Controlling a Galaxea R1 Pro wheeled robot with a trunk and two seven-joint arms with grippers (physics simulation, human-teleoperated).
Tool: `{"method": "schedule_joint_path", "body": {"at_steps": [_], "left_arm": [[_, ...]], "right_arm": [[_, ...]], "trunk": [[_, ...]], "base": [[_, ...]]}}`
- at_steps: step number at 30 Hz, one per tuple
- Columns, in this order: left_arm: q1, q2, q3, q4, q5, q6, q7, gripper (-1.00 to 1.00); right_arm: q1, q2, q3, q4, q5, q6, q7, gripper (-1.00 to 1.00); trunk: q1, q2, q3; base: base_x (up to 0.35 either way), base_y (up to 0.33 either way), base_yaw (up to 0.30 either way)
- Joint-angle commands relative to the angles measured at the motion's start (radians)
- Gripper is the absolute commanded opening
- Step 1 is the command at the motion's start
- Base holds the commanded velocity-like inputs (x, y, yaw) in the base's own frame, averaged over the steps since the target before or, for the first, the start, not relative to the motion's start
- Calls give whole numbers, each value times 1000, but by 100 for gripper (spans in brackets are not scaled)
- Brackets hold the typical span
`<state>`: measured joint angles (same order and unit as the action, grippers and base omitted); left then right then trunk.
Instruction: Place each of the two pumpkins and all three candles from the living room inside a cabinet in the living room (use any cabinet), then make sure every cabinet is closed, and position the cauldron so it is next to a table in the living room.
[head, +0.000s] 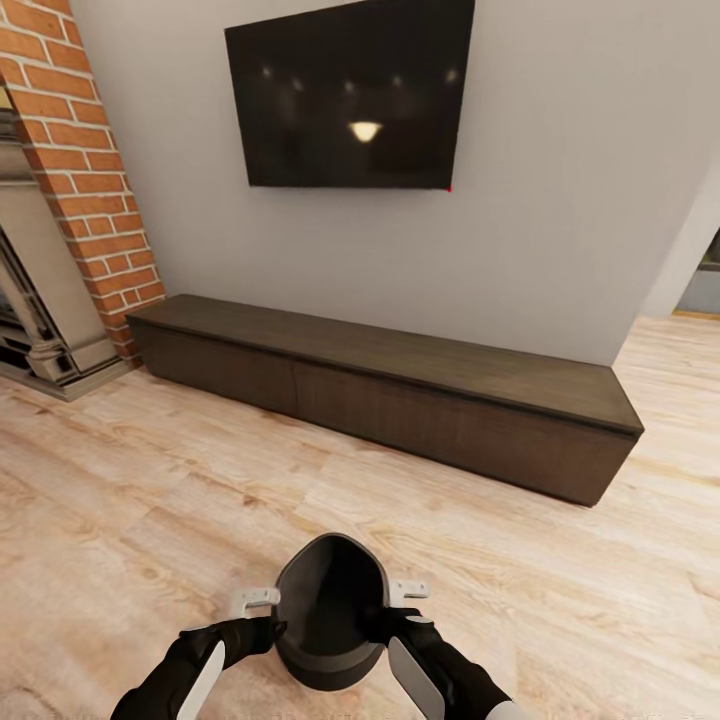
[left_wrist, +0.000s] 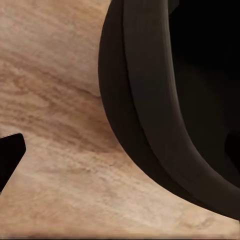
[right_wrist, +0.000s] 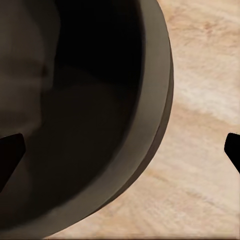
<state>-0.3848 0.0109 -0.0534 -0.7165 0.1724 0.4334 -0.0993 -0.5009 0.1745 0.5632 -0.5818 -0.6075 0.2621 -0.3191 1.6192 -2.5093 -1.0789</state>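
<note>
The dark cauldron (head: 330, 610) stands on the wood floor just in front of me, its mouth facing up. My left gripper (head: 272, 612) is at its left rim and my right gripper (head: 392, 606) at its right rim. In the right wrist view both fingertips (right_wrist: 11, 152) are spread wide, with the cauldron wall (right_wrist: 150, 125) between them. The left wrist view shows one fingertip (left_wrist: 10, 157) out over the floor beside the cauldron rim (left_wrist: 145, 125). The cabinet (head: 400, 400), a long low dark-brown console, stands against the wall ahead with its fronts closed. Pumpkins, candles and table are out of view.
A black TV (head: 350, 95) hangs on the grey wall above the cabinet. A brick fireplace (head: 80, 180) with a grey surround stands at the left. Wood floor (head: 200, 500) stretches between me and the cabinet, and a doorway opens at the far right.
</note>
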Motion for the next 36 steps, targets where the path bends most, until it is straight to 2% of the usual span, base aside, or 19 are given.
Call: {"method": "schedule_joint_path", "body": {"at_steps": [1, 8, 27, 36], "left_arm": [[0, 1, -4, -1, 10, 5, 3, 100], [0, 0, -5, -1, 11, 5, 4, 100], [0, 0, -7, -1, 12, 4, 3, 100], [0, -3, -8, -1, 10, 4, 3, 100]], "right_arm": [[-1, 0, 3, -1, -5, 3, -8, 100], [-1, 0, 3, -1, -6, 3, -8, 100], [-1, 0, 3, -1, -5, 3, -8, 100], [-1, 0, 3, -1, -5, 3, -8, 100]], "trunk": [[0, -1, -5], [3, -2, -32], [3, -2, -32], [3, -2, -32]], "base": [[0, 0, 0], [0, 0, 0], [1, -1, 0], [150, -163, 0]]}}
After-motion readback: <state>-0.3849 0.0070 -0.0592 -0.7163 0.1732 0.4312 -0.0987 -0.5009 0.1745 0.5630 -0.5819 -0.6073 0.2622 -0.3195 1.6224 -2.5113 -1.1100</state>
